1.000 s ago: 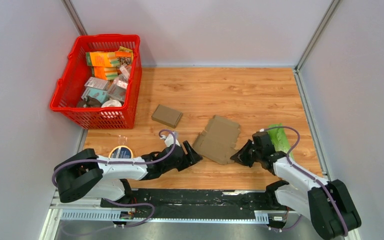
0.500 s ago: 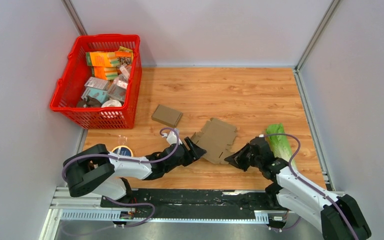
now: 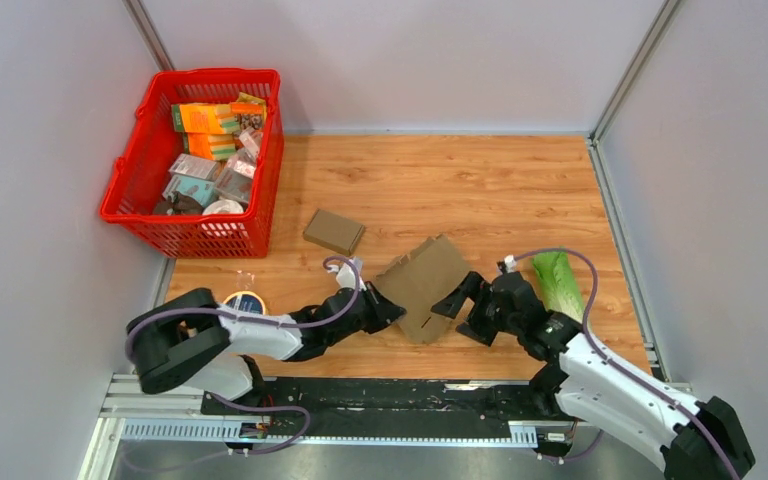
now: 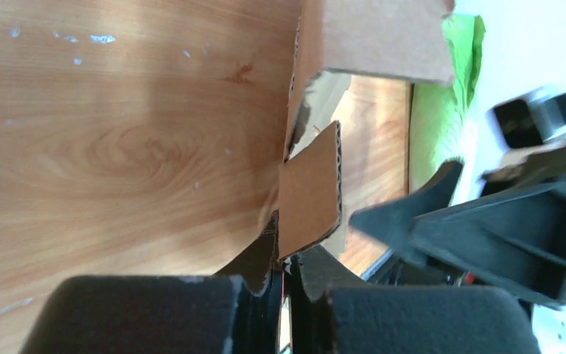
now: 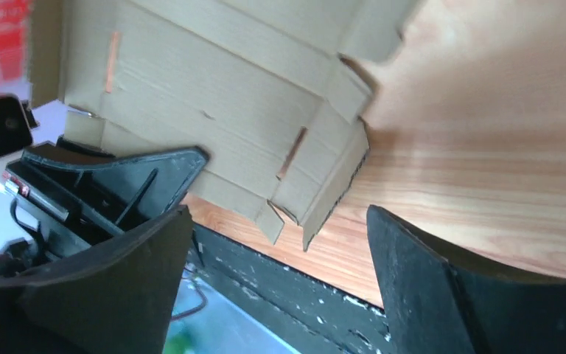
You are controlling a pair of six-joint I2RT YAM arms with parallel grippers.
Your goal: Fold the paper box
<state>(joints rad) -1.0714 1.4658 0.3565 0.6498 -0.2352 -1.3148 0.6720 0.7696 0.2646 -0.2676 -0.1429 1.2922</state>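
The cardboard box blank (image 3: 423, 285) is still unfolded, its creases and slots showing. It sits at the near middle of the table (image 3: 520, 190) between the two arms, partly propped up rather than lying flat. The grip has just changed sides. A second ago the right tool (image 3: 457, 318) pinched the blank's right edge while the left tool (image 3: 392, 310) stood wide at its left corner. Now the left tool is clamped narrow on a flap at the left edge, and the right tool has let go, its jaws wide apart just beside the right edge. The blank has also swung round slightly. This looks like a regrasp that frees the right arm to push a panel up along a crease. A green leafy vegetable (image 3: 558, 280) lies just right of the right arm. A small folded carton (image 3: 334, 231) and a red basket (image 3: 160, 215) of packets are farther left.
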